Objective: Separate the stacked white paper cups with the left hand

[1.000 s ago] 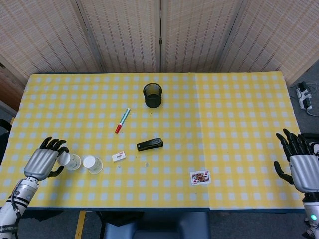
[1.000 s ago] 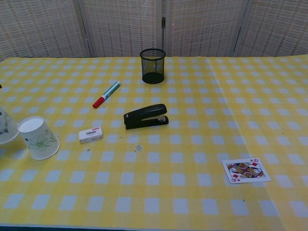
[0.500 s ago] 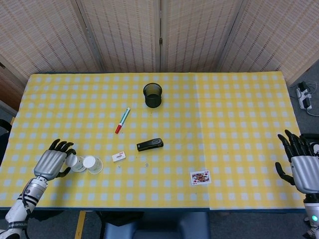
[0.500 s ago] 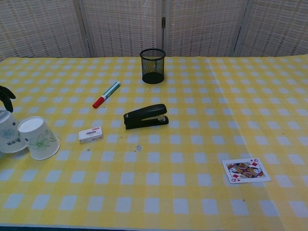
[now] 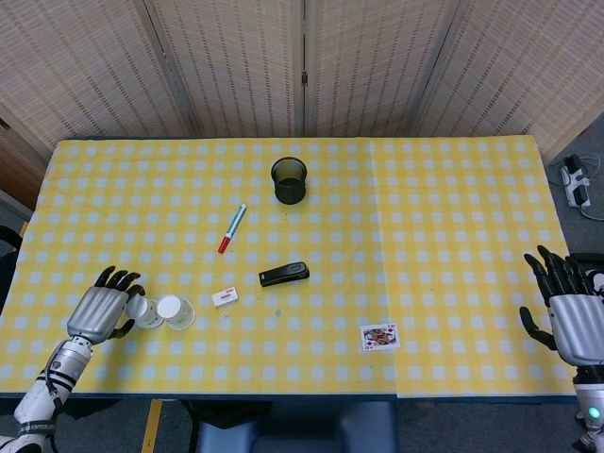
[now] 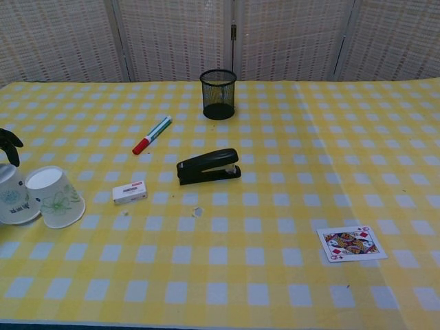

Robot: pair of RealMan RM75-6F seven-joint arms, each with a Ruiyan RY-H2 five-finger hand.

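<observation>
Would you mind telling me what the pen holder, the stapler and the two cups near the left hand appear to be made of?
Pen holder: black wire mesh, likely metal; the tablecloth shows through its wall.
Stapler: smooth black shell, probably plastic, with a small bright metal part at one end.
Cups: matte white paper with a faint green print; the left hand is beside the outer one.
</observation>
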